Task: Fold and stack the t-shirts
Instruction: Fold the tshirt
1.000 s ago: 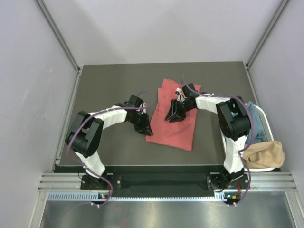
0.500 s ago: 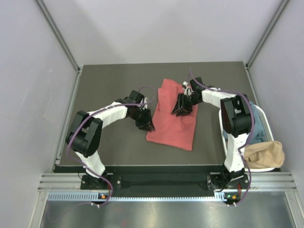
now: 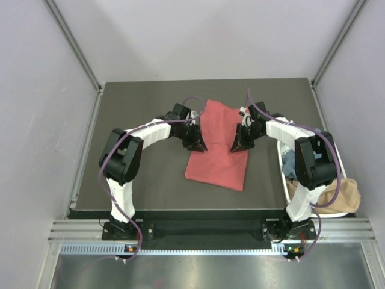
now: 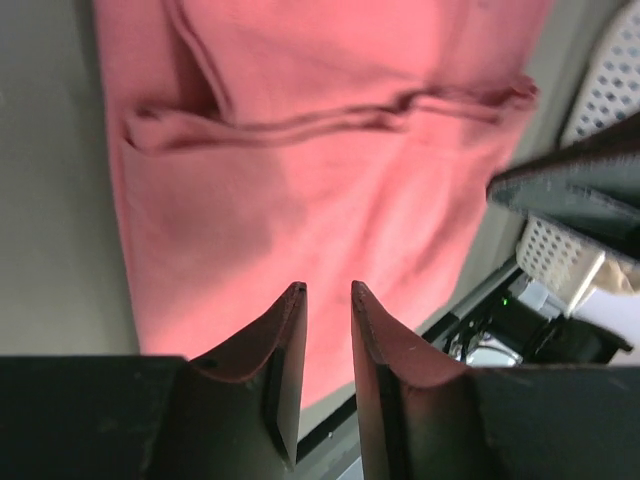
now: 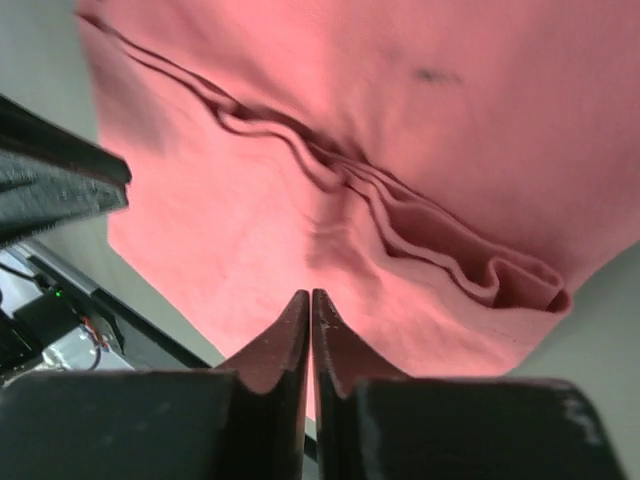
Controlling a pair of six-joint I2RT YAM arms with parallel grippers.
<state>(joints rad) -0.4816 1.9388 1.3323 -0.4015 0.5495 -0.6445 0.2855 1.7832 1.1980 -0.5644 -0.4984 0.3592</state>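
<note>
A coral-red t-shirt [image 3: 216,158] lies flat mid-table, with folded ridges across it in both wrist views [image 4: 330,180] [image 5: 420,150]. My left gripper [image 3: 197,144] hovers at its left edge; in the left wrist view the left gripper [image 4: 327,288] stands open by a narrow gap with nothing between the fingers. My right gripper [image 3: 238,144] is at the shirt's right edge; in its own view the right gripper [image 5: 309,294] is shut just above the cloth, and no cloth shows pinched. A blue t-shirt [image 3: 289,162] and a tan t-shirt [image 3: 337,195] lie in the basket.
A white slotted basket [image 3: 335,152] sits at the table's right edge, also seen in the left wrist view as the basket [image 4: 610,85]. Grey walls enclose three sides. The table's front edge [image 3: 198,212] runs just beyond the shirt's near hem.
The left gripper moved away from the bases, the right one moved to the right, and they ended at opposite edges of the red shirt. The right gripper closed. The shirt's outline looks the same as before.
</note>
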